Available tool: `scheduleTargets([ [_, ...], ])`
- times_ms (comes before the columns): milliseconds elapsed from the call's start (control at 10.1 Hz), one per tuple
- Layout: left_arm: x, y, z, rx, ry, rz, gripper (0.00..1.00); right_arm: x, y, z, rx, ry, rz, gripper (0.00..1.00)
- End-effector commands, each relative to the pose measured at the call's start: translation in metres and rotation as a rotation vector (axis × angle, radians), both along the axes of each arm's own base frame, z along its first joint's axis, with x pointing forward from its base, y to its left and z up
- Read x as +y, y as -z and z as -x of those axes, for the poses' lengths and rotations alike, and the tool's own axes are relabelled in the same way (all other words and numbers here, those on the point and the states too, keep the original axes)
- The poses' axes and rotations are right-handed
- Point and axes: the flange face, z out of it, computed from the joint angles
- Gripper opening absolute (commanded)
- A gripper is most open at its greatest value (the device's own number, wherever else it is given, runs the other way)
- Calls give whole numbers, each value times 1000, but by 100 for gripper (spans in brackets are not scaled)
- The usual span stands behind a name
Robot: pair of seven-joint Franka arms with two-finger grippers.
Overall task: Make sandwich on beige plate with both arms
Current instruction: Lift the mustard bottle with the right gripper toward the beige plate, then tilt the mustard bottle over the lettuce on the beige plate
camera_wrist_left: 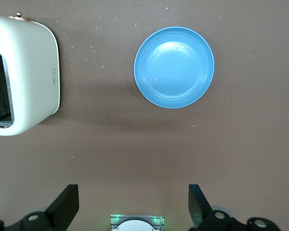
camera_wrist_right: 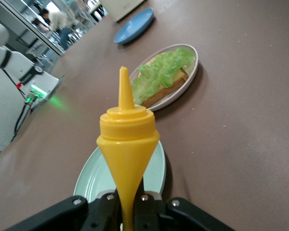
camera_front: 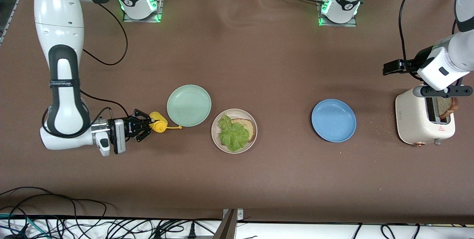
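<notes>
Front view: the beige plate point(camera_front: 251, 137) held one bread slice point(camera_front: 247, 126) under a lettuce leaf point(camera_front: 232, 135); the top slice remained, apparently the toast point(camera_front: 447, 107) in the toaster point(camera_front: 423, 124). The right gripper point(camera_front: 149, 125) was clamped on a yellow squeeze bottle point(camera_front: 159, 122) beside the mint-green plate point(camera_front: 189, 105).

Left wrist view: the left gripper point(camera_wrist_left: 134, 204) was wide open over bare table near the blue plate point(camera_wrist_left: 174, 67).

Right wrist view: the bottle's nozzle point(camera_wrist_right: 124, 89) pointed toward the plate.

open brown surface point(camera_front: 259, 57) lay between the arm bases and the plates. the mint-green plate point(camera_front: 189, 105) sat just beside the beige plate point(camera_front: 252, 135). right hand point(camera_front: 145, 125), shut on a yellow bottle point(camera_front: 159, 122), blocked the mint-green plate's edge. the toaster point(camera_front: 414, 124) stood under the left hand point(camera_wrist_left: 133, 204), which was open.
</notes>
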Motion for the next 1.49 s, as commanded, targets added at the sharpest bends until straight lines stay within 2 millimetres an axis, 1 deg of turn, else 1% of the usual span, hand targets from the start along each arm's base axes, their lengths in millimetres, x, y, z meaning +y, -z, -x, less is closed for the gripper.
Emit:
scheduleTargets([
  [0,1,-5,-3,-3,15,10,100,37,-29,-14,22,33,162,7],
  [99,1,-5,-3,-3,15,10,100,56,-36,-16,18,38,235,7],
  [298,2,-4,-3,-1,15,10,100,91,-39,-11,19,12,378,7],
  [397,2,-4,-3,-1,15,10,100,109,-46,-8,15,0,465,7],
  [496,2,-4,-3,-1,15,10,100,130,-59,-6,0,-11,547,7],
  [595,2,-4,-3,-1,15,10,100,144,-60,0,-2,-26,610,7],
  [695,2,-4,-3,-1,15,10,100,153,-61,4,-6,-33,650,7],
  [794,2,-4,-3,-1,15,10,100,158,-69,5,-17,-32,679,7],
  [893,1,-3,-4,0,15,10,100,162,-69,7,-20,-35,713,7],
  [992,1,-3,-4,0,15,10,100,171,-72,11,-30,-45,736,7],
  [1091,1,-2,-4,2,15,10,100,181,-74,15,-45,-54,785,6],
  [1191,1,-1,-4,3,15,10,100,194,-80,18,-79,-65,827,6],
  [1389,1,-1,-4,3,15,10,100,217,-92,24,-139,-93,906,3],
])
